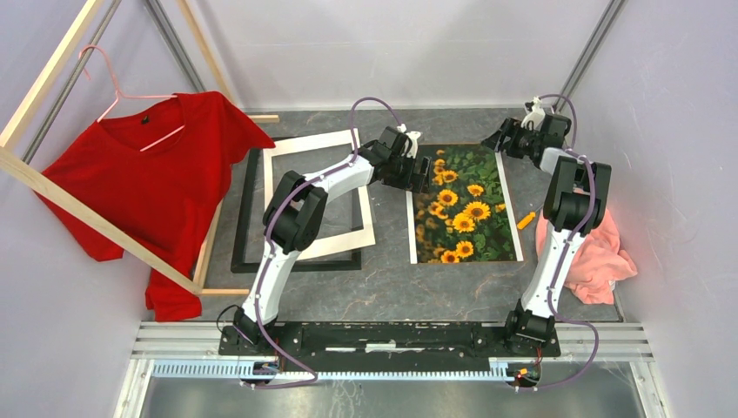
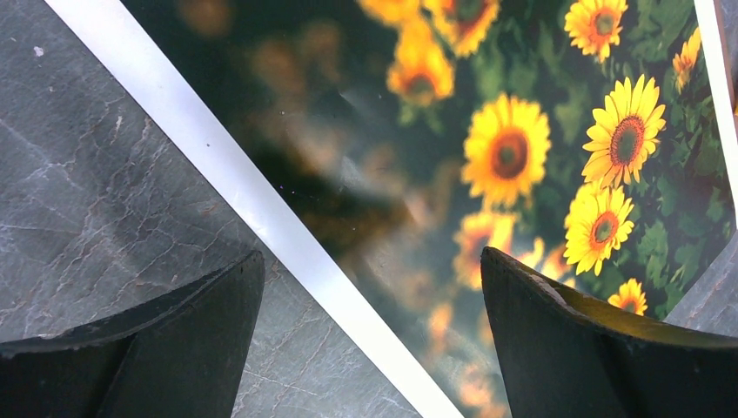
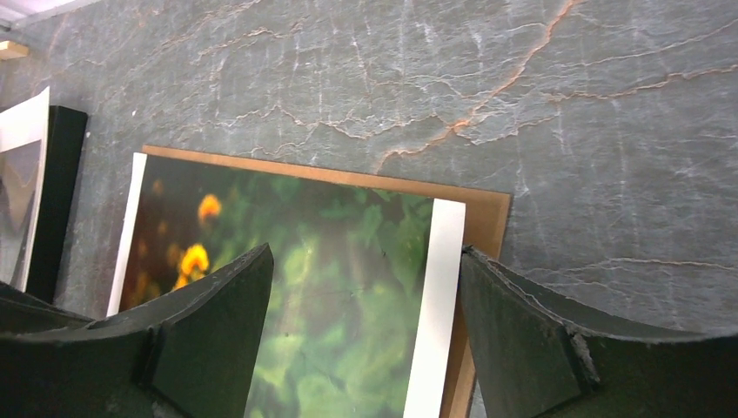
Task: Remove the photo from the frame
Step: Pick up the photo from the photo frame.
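Grey veined tabletop (image 1: 418, 287), pale walls around. Photo (image 1: 466, 209) lies flat and face up, right of centre, on a brown backing board (image 3: 489, 213). It is apart from the black frame (image 1: 244, 205), which lies to the left with the white mat (image 1: 309, 139) on it. My left gripper (image 2: 370, 266): jaws spread wide, straddling the photo's white left edge, holding nothing. My right gripper (image 3: 365, 252): jaws apart over the photo's far right corner, nothing gripped. Can't tell whether either one touches the print.
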